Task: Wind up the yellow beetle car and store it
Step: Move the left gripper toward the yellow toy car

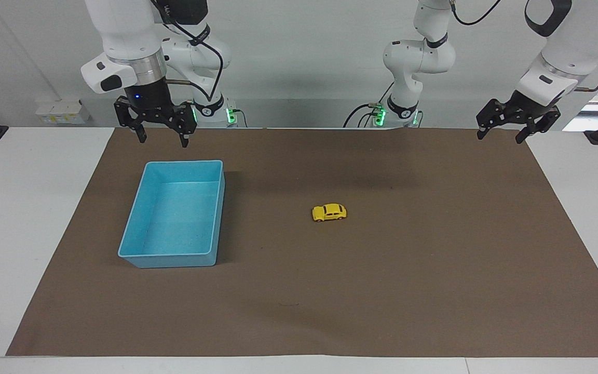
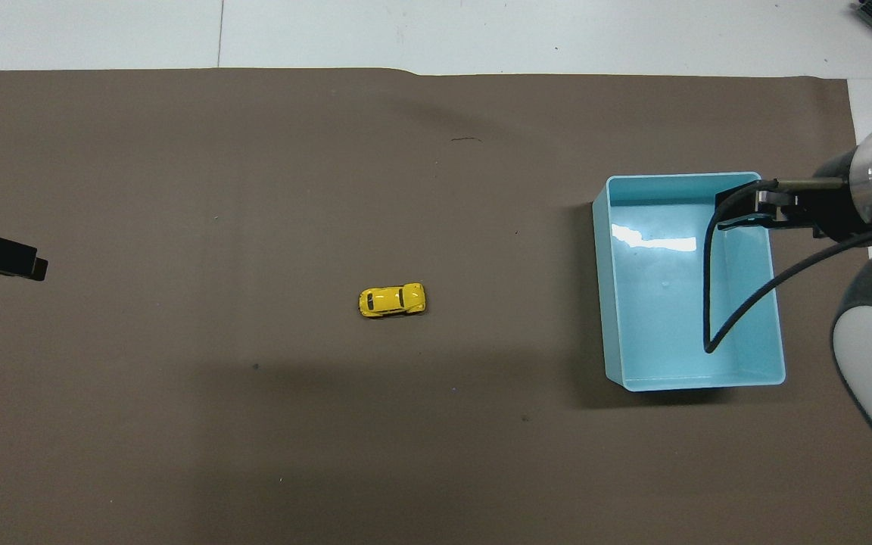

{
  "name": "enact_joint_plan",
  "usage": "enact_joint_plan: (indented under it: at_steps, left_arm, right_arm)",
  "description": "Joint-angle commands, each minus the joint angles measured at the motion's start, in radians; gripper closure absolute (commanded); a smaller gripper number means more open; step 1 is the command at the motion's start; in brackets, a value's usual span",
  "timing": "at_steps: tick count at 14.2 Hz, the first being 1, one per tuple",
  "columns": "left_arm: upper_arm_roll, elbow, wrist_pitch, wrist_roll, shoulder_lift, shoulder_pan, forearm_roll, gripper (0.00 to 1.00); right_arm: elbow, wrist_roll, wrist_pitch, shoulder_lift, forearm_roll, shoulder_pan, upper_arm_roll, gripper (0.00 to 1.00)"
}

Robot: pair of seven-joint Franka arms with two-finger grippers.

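Note:
The yellow beetle car stands on its wheels on the brown mat, near the middle; it also shows in the overhead view. The blue bin sits empty toward the right arm's end of the table, also in the overhead view. My right gripper hangs open and empty, raised over the bin's edge nearest the robots; in the overhead view it overlaps the bin. My left gripper is open and empty, raised over the mat's corner at the left arm's end, and waits.
The brown mat covers most of the white table. A black cable from the right arm hangs across the bin in the overhead view. Small white boxes sit off the mat at the right arm's end.

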Motion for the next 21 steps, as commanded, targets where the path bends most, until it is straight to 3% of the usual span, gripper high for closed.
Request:
enact_joint_plan:
  at_steps: [1,5,8,14,21]
  left_arm:
    - [-0.004,-0.014,0.002,0.014,-0.001,-0.044,0.004,0.00]
    - [-0.004,-0.014,0.044,0.167,0.030,-0.107,0.004,0.00]
    - [-0.004,-0.016,0.076,0.262,0.047,-0.154,0.000,0.00]
    - [-0.010,-0.029,0.174,0.495,0.106,-0.226,-0.060,0.00]
    - [-0.010,-0.039,0.271,0.819,0.238,-0.269,-0.111,0.00]
  right_arm:
    - [-0.002,0.007,-0.015,-0.011,0.029,-0.010,0.009,0.00]
    - [0.000,0.007,-0.029,-0.017,0.032,0.006,-0.003,0.00]
    - [0.002,0.007,-0.033,-0.017,0.034,0.137,-0.144,0.00]
    - [0.002,0.005,-0.033,-0.018,0.075,0.128,-0.152,0.00]
    - [0.002,0.004,-0.029,-0.018,0.075,0.122,-0.155,0.00]
